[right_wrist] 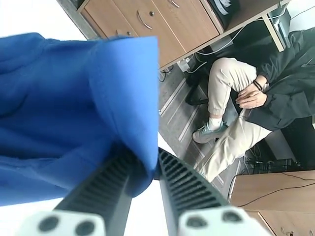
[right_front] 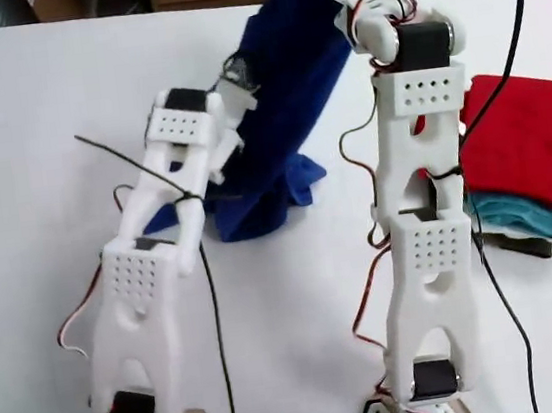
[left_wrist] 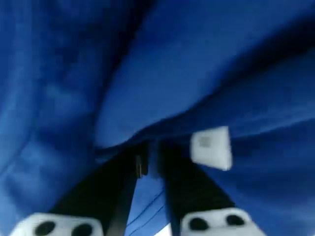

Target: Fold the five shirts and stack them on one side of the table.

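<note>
A blue shirt (right_front: 283, 95) hangs in a long drape from the far edge of the table down to a bunched end on the tabletop. My right gripper (right_wrist: 146, 168) is raised high over the far edge and is shut on the shirt's top corner (right_wrist: 123, 88). Lower down, my left gripper (left_wrist: 149, 160) is pressed into the side of the drape, its black fingers shut on a fold of the blue shirt (left_wrist: 206, 73), next to a white label (left_wrist: 211, 147). In the high view the left gripper (right_front: 238, 78) sits against the cloth's left side.
A folded red shirt (right_front: 535, 139) lies on a teal one (right_front: 524, 218) at the right side of the white table (right_front: 27, 146), with a dark piece (right_front: 522, 244) under them. Cables hang along both arms.
</note>
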